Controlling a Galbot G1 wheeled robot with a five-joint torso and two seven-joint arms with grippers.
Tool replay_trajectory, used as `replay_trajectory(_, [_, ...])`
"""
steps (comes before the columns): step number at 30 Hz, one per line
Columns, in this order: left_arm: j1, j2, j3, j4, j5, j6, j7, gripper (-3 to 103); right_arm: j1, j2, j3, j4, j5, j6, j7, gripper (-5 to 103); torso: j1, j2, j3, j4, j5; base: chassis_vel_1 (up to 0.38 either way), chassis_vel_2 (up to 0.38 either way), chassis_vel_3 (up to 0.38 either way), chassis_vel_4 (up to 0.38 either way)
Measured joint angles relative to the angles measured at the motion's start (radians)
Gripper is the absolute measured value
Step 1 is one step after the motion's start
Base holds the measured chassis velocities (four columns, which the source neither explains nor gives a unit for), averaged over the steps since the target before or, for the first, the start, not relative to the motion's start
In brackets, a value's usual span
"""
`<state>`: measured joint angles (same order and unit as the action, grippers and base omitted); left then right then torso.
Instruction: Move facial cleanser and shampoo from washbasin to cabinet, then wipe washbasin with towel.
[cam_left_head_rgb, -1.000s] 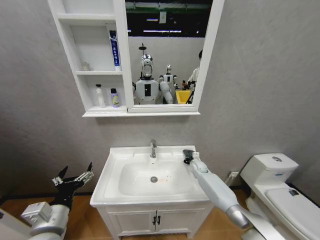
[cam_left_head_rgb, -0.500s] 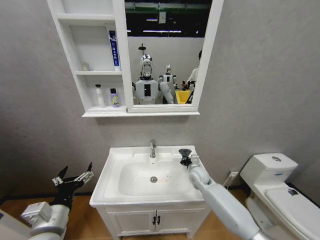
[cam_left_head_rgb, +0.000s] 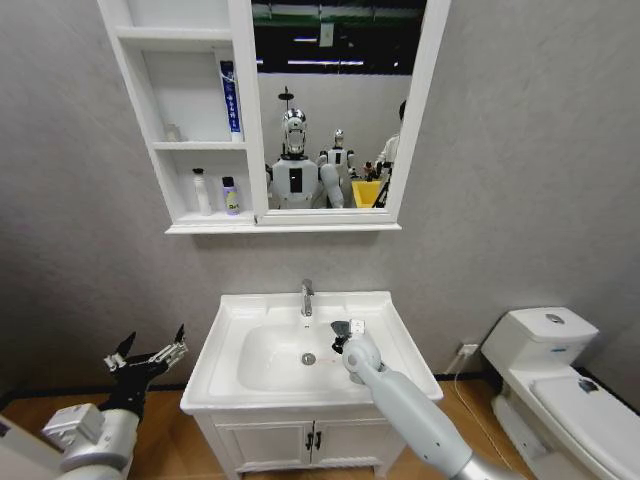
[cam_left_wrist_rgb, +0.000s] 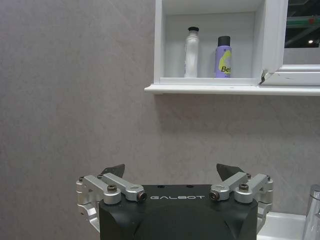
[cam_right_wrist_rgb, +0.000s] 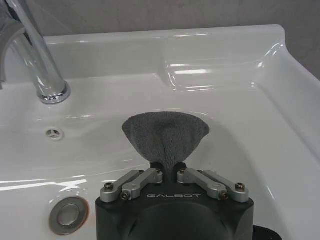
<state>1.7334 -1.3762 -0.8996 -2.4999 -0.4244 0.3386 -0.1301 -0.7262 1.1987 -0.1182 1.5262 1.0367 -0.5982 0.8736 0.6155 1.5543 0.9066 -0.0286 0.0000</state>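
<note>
**Right arm holds the towel in the basin bowl; left arm parked at the side**

Head view: the right arm reaches up from the lower right and slants forward over the front edge of the washbasin, its wrist over the right half of the oval bowl. The right gripper sits just right of the drain and in front of the chrome tap. A little dark material shows at its tip. The left arm is folded low beside the vanity, well apart from the basin, with the left gripper pointing up and its fingers spread wide. On the wall above, the cabinet has a white bottle and a purple bottle side by side in its lowest compartment, and a blue tube upright in the middle one, beside the mirror panel.

Left wrist view: the left gripper is empty, its two fingertips far apart, facing the grey wall below the cabinet's bottom shelf, where the two bottles stand.

Right wrist view: the right gripper is closed tight on the dark grey towel, which fans out from the fingertips and lies against the bowl's inner slope. The tap base stands off to one side, the drain close by the gripper body.
</note>
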Motion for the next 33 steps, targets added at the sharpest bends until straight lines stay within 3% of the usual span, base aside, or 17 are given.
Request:
replay_trajectory(7, [0.000,0.000,0.000,0.000,0.000,0.000,0.000,100,-0.001,-0.021,-0.001,-0.020,-0.020,-0.005,-0.014,8,0.000,0.000,0.000,-0.0003,0.0000,0.000,0.000,0.000,0.000])
replay_trajectory(33, [0.000,0.000,0.000,0.000,0.000,0.000,0.000,100,-0.024,0.000,0.010,-0.122,-0.049,-0.010,-0.069,8,0.000,0.000,0.000,-0.0001,0.0000,0.000,0.000,0.000,0.000])
